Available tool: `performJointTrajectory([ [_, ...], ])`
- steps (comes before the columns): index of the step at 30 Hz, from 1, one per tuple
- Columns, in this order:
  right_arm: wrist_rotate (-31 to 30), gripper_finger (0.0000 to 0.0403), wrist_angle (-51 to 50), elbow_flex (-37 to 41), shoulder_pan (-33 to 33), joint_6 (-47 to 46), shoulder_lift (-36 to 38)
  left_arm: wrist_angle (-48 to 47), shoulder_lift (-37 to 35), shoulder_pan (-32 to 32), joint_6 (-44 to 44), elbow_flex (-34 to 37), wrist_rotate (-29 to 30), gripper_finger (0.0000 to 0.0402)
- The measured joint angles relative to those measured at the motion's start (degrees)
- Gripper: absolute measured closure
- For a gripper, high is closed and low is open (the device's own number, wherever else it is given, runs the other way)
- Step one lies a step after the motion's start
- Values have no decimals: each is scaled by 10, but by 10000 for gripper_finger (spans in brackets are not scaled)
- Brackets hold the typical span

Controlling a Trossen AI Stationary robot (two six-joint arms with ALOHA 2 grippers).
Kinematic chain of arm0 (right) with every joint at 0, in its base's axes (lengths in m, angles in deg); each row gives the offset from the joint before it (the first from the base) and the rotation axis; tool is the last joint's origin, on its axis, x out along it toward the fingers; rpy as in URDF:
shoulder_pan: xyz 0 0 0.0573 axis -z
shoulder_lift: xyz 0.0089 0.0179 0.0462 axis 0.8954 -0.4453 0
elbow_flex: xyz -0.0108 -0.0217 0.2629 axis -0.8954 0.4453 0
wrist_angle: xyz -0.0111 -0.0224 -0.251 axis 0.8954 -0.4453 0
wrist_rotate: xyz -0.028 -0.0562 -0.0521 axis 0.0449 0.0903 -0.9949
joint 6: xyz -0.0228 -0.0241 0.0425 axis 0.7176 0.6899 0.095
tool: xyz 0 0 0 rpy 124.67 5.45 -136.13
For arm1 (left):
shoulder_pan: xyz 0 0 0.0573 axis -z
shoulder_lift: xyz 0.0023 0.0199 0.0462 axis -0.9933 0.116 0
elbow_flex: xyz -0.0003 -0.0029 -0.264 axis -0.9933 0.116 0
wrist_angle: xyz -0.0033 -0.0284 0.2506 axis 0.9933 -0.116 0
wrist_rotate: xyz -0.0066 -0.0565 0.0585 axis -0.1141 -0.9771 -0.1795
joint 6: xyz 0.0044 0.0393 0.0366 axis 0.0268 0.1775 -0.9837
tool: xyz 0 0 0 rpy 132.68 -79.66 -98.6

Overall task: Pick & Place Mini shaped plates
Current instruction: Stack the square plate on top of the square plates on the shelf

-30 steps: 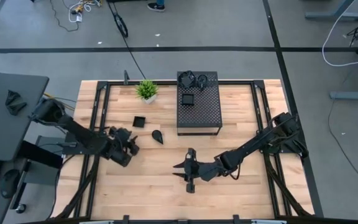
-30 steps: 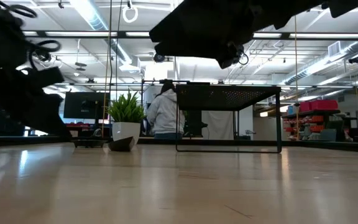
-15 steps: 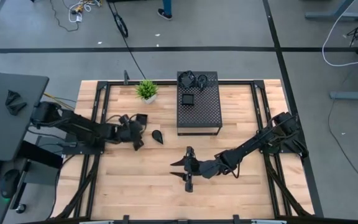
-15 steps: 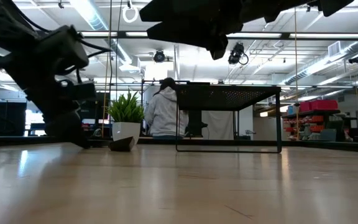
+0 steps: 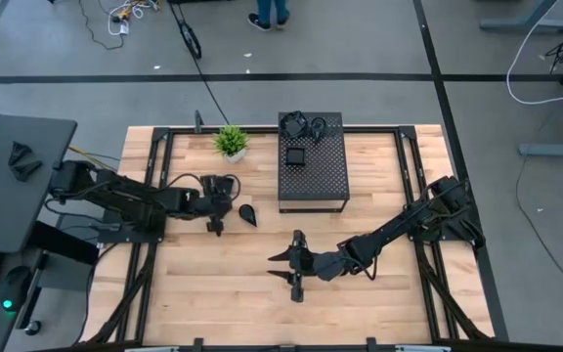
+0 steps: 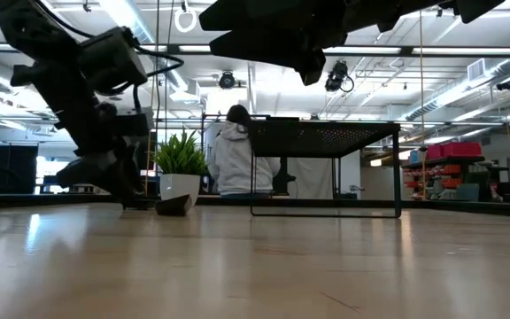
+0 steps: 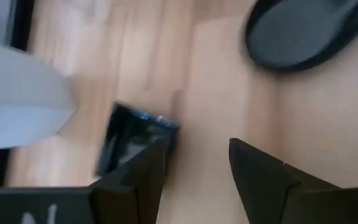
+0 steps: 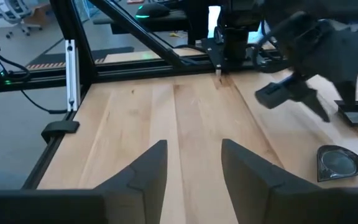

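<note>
- Two glossy black mini plates lie on the light wooden table (image 5: 213, 293): one square plate (image 7: 132, 140) and one teardrop plate (image 5: 247, 214).
- Three more small black plates rest on top of the one black perforated metal box (image 5: 313, 176).
- One small green potted plant (image 5: 231, 143) stands beside the box.
- The left gripper (image 5: 215, 202) hangs over the square plate, jaws parted, grasping nothing.
- The right gripper (image 5: 292, 269) hovers mid-table, well apart from both plates, jaws released and empty.
</note>
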Motion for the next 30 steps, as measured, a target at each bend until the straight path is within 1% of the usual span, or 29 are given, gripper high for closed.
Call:
performJointTrajectory([
  [2, 0, 250, 0, 0, 0, 0, 0, -5, 0, -21, -14, -1, 3, 218],
  [3, 0, 250, 0, 0, 0, 0, 0, -4, 0, -33, -21, -1, -5, 218],
  [7, 0, 250, 0, 0, 0, 0, 0, -8, 0, -86, -34, -1, -59, 226],
  [10, 0, 250, 0, 0, 0, 0, 0, -7, 0, -117, -50, -1, -86, 245],
  [13, 0, 250, 0, 0, 0, 0, 0, -6, 0, -140, -73, -1, -125, 272],
  [15, 0, 250, 0, 0, 0, 0, 0, -6, 0, -150, -83, -1, -141, 292],
  [24, 0, 250, 0, 0, 0, 0, 0, -4, 0, -162, -86, -1, -155, 385],
  [26, 0, 250, 0, 0, 0, 0, 0, -4, 0, -162, -86, -2, -155, 395],
  [30, 0, 250, 0, 0, 0, 0, 0, -4, 0, -162, -86, -2, -156, 390],
])
